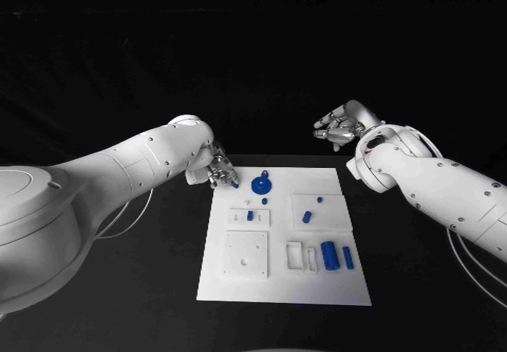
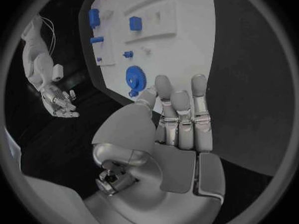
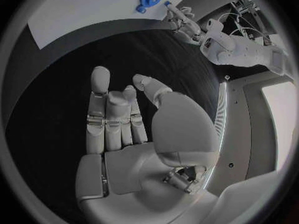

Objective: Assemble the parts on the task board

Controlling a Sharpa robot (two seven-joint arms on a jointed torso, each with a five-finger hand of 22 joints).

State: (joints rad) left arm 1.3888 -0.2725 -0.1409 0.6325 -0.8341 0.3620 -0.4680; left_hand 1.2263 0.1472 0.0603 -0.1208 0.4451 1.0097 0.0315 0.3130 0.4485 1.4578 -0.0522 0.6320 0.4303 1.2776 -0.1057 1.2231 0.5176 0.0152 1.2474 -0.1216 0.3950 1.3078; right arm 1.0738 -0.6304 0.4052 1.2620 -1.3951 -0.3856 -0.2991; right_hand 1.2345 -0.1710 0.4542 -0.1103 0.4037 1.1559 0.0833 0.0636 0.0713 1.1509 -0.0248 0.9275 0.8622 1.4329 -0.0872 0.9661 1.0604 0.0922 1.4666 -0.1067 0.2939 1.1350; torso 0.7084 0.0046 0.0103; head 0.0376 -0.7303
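The white task board (image 1: 280, 282) lies in the middle of the black table. A blue gear (image 1: 262, 182) sits near its far left corner, also in the left wrist view (image 2: 137, 77). Small blue pegs (image 1: 308, 216) stand mid-board, and two blue cylinders (image 1: 330, 255) lie at the near right. My left hand (image 1: 217, 172) hovers at the board's far left corner, its fingers (image 2: 181, 109) curled shut. A tiny blue piece (image 1: 234, 183) shows by its fingertips; most likely they grip it. My right hand (image 1: 343, 125) is raised past the far right corner, fingers (image 3: 112, 119) curled toward the thumb, holding nothing.
White raised blocks and frames (image 1: 246, 255) occupy the board's near half. Bare black table (image 1: 127, 293) surrounds the board on every side. My right arm (image 1: 433, 187) crosses above the table to the right of the board.
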